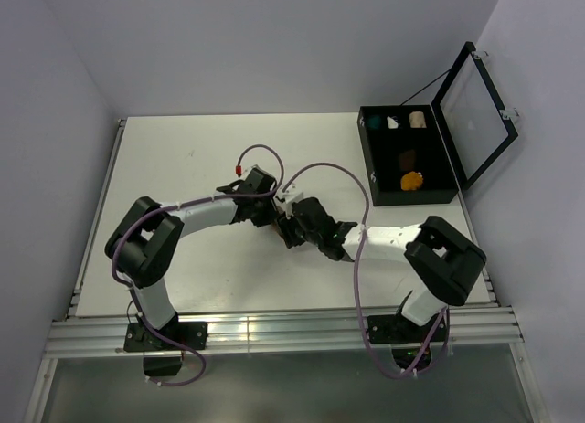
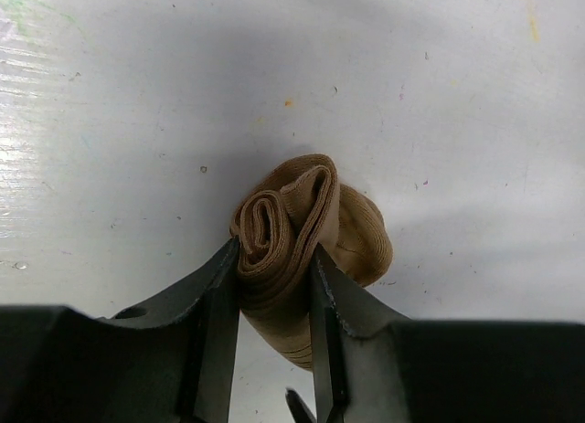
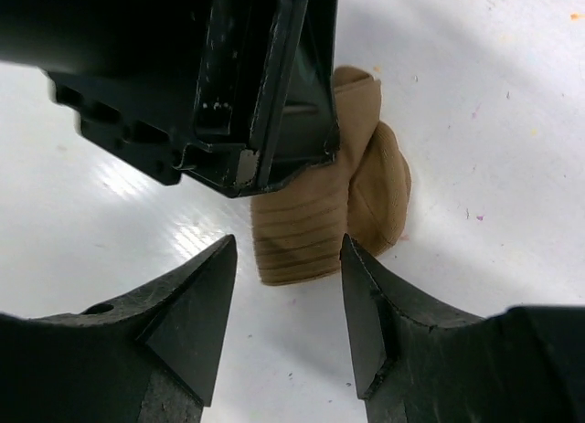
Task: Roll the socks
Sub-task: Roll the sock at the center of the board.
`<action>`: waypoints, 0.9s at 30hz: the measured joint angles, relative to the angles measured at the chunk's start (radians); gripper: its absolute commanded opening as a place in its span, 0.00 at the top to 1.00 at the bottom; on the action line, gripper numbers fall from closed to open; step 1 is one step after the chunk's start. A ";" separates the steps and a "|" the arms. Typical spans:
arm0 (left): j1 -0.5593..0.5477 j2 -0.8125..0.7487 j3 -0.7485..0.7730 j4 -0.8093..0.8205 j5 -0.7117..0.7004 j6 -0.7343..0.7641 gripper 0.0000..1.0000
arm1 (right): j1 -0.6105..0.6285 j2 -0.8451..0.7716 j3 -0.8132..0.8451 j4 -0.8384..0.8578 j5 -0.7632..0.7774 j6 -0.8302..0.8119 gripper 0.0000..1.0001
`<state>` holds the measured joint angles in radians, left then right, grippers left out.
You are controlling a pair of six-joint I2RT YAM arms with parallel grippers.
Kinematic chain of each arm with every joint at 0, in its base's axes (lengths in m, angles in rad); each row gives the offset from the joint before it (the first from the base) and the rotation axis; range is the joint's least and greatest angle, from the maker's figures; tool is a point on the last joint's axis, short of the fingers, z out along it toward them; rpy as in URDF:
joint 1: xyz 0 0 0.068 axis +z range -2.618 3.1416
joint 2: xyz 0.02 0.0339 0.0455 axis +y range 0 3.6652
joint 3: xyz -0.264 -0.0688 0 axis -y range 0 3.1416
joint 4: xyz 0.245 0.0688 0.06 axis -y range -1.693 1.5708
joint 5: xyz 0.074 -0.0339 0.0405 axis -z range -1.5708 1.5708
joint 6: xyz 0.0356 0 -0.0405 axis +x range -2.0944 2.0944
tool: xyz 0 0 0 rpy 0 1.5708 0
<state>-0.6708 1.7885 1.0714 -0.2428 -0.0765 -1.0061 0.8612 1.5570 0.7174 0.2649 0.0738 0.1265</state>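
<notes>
The plain tan sock (image 2: 306, 213) is rolled into a coil on the white table. My left gripper (image 2: 274, 263) is shut on the roll, a finger on each side. In the right wrist view the sock (image 3: 306, 227) lies just beyond my right gripper (image 3: 288, 251), which is open and empty with its tips either side of the sock's ribbed end. The left gripper's body (image 3: 228, 85) covers the sock's far part. In the top view both grippers meet at mid table (image 1: 285, 220) and hide the sock. The dark brown sock (image 1: 408, 157) and the mustard-orange sock (image 1: 412, 180) lie in the black box.
The black box (image 1: 384, 196) stands at the back right with its clear lid (image 1: 475, 108) open. Small teal (image 1: 374, 122), white (image 1: 393, 122) and cream (image 1: 419, 120) bundles sit in its far compartments. A metal rail (image 1: 274, 330) runs along the table's near edge.
</notes>
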 measured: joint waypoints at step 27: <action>0.003 -0.122 -0.094 0.008 -0.072 -0.019 0.26 | -0.168 0.130 0.068 -0.011 -0.341 0.085 1.00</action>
<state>-0.6674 1.6661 0.9771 -0.2352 -0.1482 -1.0248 0.6930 1.6867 0.7856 0.2543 -0.2668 0.2119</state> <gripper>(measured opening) 0.745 0.128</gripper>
